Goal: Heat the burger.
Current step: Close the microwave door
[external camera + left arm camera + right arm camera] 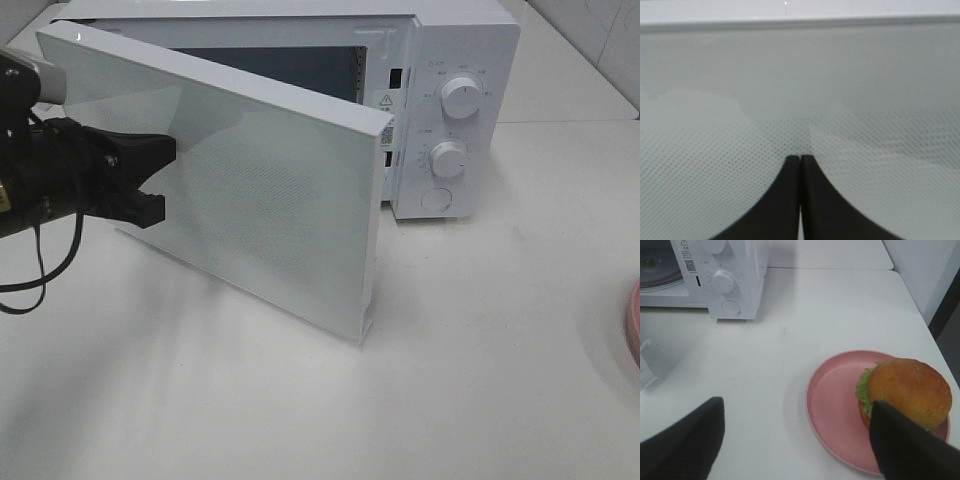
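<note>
Right wrist view, right gripper (797, 440) spread wide, empty, above burger (905, 392), left gripper (800, 165) closed against microwave door (250, 190)

pink plate (634, 325) cut off, dial labels unreadable

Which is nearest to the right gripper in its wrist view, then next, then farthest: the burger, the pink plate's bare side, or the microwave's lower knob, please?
1. burger, right beside one finger of the right gripper.
2. pink plate, bare side, between the open jaws.
3. lower knob, far off on the microwave.
</note>
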Tool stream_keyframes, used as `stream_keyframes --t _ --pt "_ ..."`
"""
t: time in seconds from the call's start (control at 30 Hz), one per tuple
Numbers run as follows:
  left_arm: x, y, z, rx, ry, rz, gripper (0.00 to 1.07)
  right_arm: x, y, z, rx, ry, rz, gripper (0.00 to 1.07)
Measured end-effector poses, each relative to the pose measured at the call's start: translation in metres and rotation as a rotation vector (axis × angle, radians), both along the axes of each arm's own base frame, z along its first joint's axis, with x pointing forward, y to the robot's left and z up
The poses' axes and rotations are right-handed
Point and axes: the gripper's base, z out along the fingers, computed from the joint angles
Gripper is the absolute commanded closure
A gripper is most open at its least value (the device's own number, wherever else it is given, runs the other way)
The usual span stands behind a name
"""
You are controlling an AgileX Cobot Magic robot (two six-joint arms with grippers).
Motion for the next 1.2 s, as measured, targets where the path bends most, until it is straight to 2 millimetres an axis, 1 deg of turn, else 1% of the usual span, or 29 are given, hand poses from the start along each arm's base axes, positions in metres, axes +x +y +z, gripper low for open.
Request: stream_keyframes --t 0.03,0.1,0.13,0.23,0.3,0.33,0.4,0.43,0.47,0.5,0.53,0.57,0.63,0.67,0.7,0.77,0.8,0.83,0.87,0.93,0.97,1.03,1.07,1.2 --pt "0.003 -0.006 0.0 0.002 0.0 -0.012 1.07 0.0 0.0 0.0 0.0 0.0 0.0 0.32" --pt "0.005 -0.01 0.001 0.001 -0.005 -0.021 1.07 0.0 0.0 0.0 0.0 0.0 0.0 0.32" --pt "0.007 -0.017 0.003 -0.006 -0.012 -0.034 1.07 0.0 0.0 0.0 0.0 0.0 0.0 0.32" --pt "0.009 -0.021 0.004 -0.009 -0.012 -0.04 1.07 0.0 0.0 0.0 0.0 0.0 0.0 0.32" --pt "0.013 -0.036 0.003 -0.01 0.002 -0.048 1.07 0.0 0.0 0.0 0.0 0.0 0.0 0.32" --pt "0.013 -0.036 0.003 -0.01 0.002 -0.048 1.07 0.0 0.0 0.0 0.0 0.0 0.0 0.32" --pt "0.015 -0.049 0.003 -0.006 0.005 -0.073 1.07 0.0 0.0 0.0 0.0 0.0 0.0 0.32" --pt "0.015 -0.049 0.003 -0.006 0.005 -0.073 1.07 0.0 0.0 0.0 0.0 0.0 0.0 0.32" --pt "0.015 -0.054 0.005 -0.01 -0.001 -0.082 1.07 0.0 0.0 0.0 0.0 0.0 0.0 0.32" --pt "0.019 -0.063 0.007 -0.018 -0.007 -0.091 1.07 0.0 0.0 0.0 0.0 0.0 0.0 0.32" --pt "0.019 -0.063 0.007 -0.018 -0.007 -0.091 1.07 0.0 0.0 0.0 0.0 0.0 0.0 0.32" --pt "0.023 -0.07 0.006 -0.015 -0.002 -0.095 1.07 0.0 0.0 0.0 0.0 0.0 0.0 0.32" --pt "0.025 -0.072 0.006 -0.014 -0.001 -0.094 1.07 0.0 0.0 0.0 0.0 0.0 0.0 0.32" --pt "0.028 -0.079 0.007 -0.014 -0.002 -0.098 1.07 0.0 0.0 0.0 0.0 0.0 0.0 0.32" --pt "0.028 -0.079 0.007 -0.014 -0.002 -0.098 1.07 0.0 0.0 0.0 0.0 0.0 0.0 0.32" --pt "0.033 -0.089 0.008 -0.024 -0.014 -0.11 1.07 0.0 0.0 0.0 0.0 0.0 0.0 0.32" --pt "0.033 -0.089 0.008 -0.024 -0.014 -0.11 1.07 0.0 0.0 0.0 0.0 0.0 0.0 0.32" --pt "0.037 -0.095 0.009 -0.032 -0.022 -0.119 1.07 0.0 0.0 0.0 0.0 0.0 0.0 0.32" --pt "0.037 -0.095 0.009 -0.032 -0.022 -0.119 1.07 0.0 0.0 0.0 0.0 0.0 0.0 0.32" --pt "0.041 -0.104 0.007 -0.037 -0.019 -0.122 1.07 0.0 0.0 0.0 0.0 0.0 0.0 0.32" --pt "0.041 -0.104 0.007 -0.037 -0.019 -0.122 1.07 0.0 0.0 0.0 0.0 0.0 0.0 0.32" --pt "0.046 -0.112 0.008 -0.034 -0.011 -0.117 1.07 0.0 0.0 0.0 0.0 0.0 0.0 0.32" --pt "0.046 -0.112 0.008 -0.034 -0.011 -0.117 1.07 0.0 0.0 0.0 0.0 0.0 0.0 0.32" --pt "0.053 -0.123 0.004 -0.037 -0.005 -0.119 1.07 0.0 0.0 0.0 0.0 0.0 0.0 0.32"
